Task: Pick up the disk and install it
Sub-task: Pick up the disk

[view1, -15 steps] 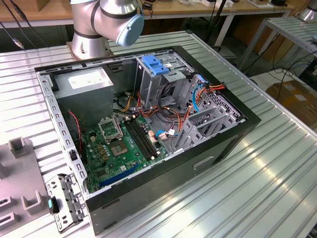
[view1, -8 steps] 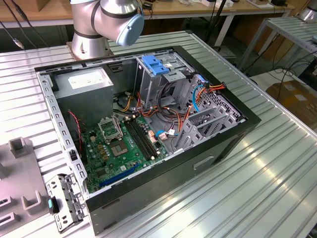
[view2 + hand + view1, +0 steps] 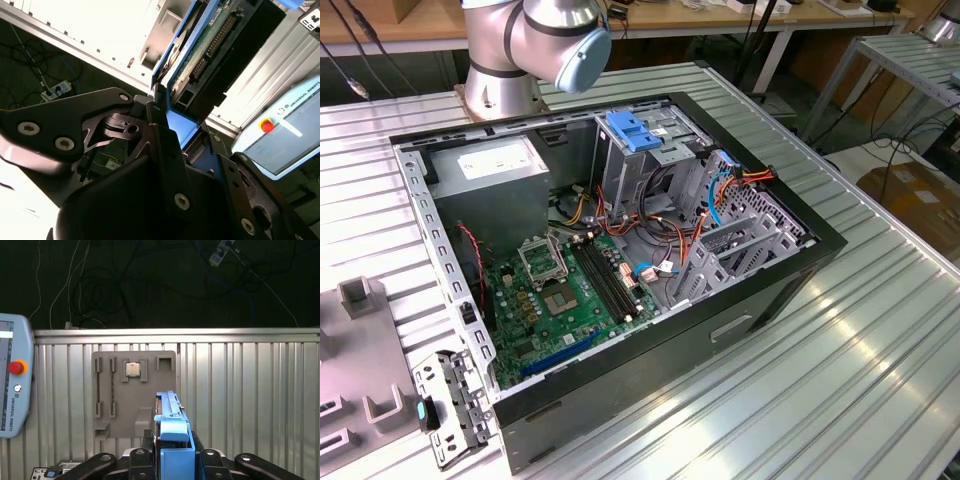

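- Black metal gripper point(image 3: 172, 462) is clamped on the disk point(image 3: 171, 430). In both wrist views its bolted fingers point(image 3: 100, 462) press the blue plastic side rails.
- Disk position: held in the gripper, edge-on, in line with a grey fixture plate point(image 3: 135, 395) on the ribbed aluminium table point(image 3: 250, 390).
- First wrist view presents the disk's narrow blue rail. The plate beyond is slotted and carries a square processor chip point(image 3: 132, 369). A pale teach pendant point(image 3: 12, 405) with a round red button point(image 3: 15, 367) lies beside it.
- Second wrist view shows the disk's flat face: a green circuit board point(image 3: 210, 40) with a connector row.
- Exterior view shows an open black tower case point(image 3: 825, 235) on the ribbed table. Within the case:
  - a green motherboard point(image 3: 570, 290) sits at seven o'clock;
  - a grey power-supply box point(image 3: 485, 175) with a white sticker sits at ten o'clock;
  - a light-blue slotted bracket point(image 3: 635, 130) sits at twelve o'clock;
  - a perforated steel drive cage point(image 3: 740, 240) sits at three o'clock.
- Arm base point(image 3: 535, 40), silver with a pale-blue cap, stands at eleven o'clock of the case.
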Controlling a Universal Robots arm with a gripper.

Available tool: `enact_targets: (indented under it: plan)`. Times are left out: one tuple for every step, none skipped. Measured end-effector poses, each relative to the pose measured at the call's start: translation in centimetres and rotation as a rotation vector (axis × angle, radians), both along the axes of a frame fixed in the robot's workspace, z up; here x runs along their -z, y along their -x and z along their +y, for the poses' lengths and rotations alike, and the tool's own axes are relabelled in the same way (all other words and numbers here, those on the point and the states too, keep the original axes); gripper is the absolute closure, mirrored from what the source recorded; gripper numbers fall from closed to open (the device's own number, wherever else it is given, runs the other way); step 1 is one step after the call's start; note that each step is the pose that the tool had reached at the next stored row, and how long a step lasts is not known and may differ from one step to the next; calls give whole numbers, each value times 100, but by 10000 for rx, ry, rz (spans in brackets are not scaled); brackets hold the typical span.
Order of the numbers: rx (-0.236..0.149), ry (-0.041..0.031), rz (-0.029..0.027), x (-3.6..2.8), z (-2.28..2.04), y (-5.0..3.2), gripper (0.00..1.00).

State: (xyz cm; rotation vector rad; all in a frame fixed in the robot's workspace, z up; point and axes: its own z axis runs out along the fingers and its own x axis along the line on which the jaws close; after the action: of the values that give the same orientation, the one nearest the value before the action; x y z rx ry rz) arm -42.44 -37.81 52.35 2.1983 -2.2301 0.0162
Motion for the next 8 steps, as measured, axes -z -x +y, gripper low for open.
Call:
enact_targets:
  plan:
    - [0,0,0,0,0,-8,63]
    - [0,0,0,0,0,-20,63]
    - [-1,1,0,0,0,-27,63]
    - [0,0,0,0,0,-38,63]
    - [0,0,0,0,0,-46,63]
    - [0,0,0,0,0,-61,63]
    - [0,0,0,0,0,-71,63]
    - [0,0,-1,0,0,-78,63]
